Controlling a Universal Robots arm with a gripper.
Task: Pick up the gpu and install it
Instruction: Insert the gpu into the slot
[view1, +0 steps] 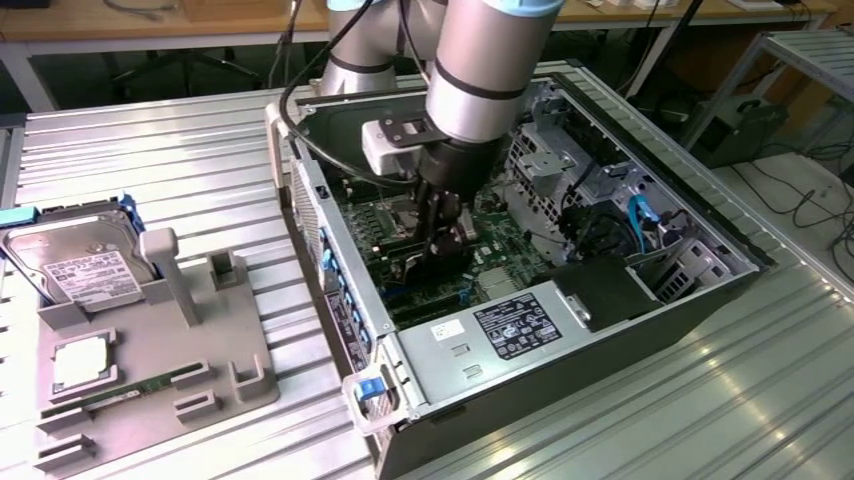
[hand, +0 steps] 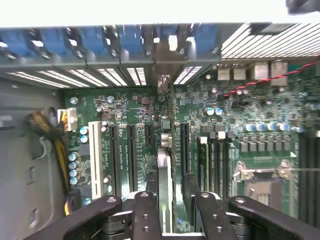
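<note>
My gripper reaches straight down into the open PC case, just above the green motherboard. In the wrist view the gpu is seen edge-on as a thin card with a pale silvery strip. It stands upright on the motherboard in line with the long black expansion slots. My gripper sits astride its near end. I cannot tell whether the gripper still clamps the card or merely flanks it. From the exterior view the arm hides most of the card.
A silver hard drive, a square chip and a green memory stick rest on the grey fixture at the exterior view's left. The power supply, the CPU socket and yellow cables crowd the case.
</note>
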